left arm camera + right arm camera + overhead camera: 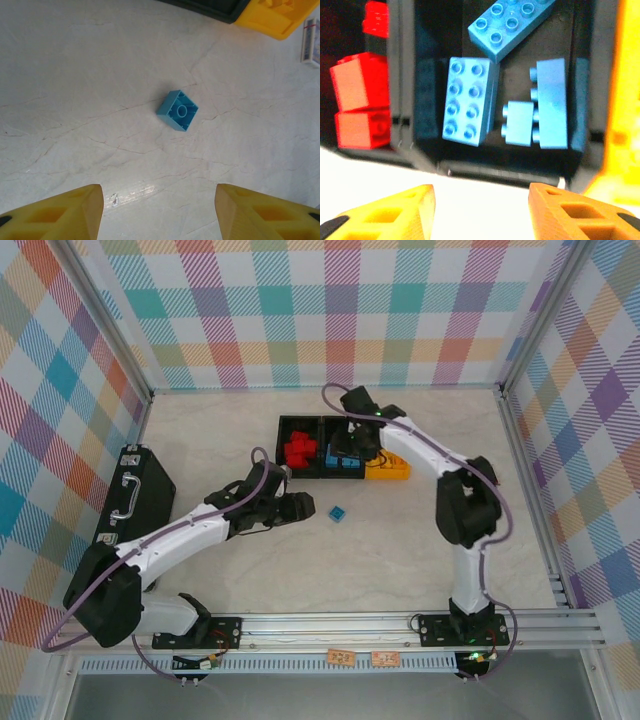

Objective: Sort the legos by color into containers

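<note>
Black bins (284, 426): two. Yellow bin (397, 472): one. The three are joined in a row. Blue bricks (470, 102): four in a black bin, plus one loose brick (178, 110) on the bench (400, 560). Red bricks (360, 100): at least three. Case (150, 485): one. Arms (190, 530): two.

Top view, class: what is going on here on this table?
Two robot arms are sorting Lego bricks by colour into a row of bins. The red bricks sit in the left black bin and the blue bricks in the middle black bin, with a yellow bin beside it. The right arm holds its jaws open and empty over the blue bricks. The left arm, jaws also open, hovers above one blue brick lying underside up on the table, not yet picked up.
</note>
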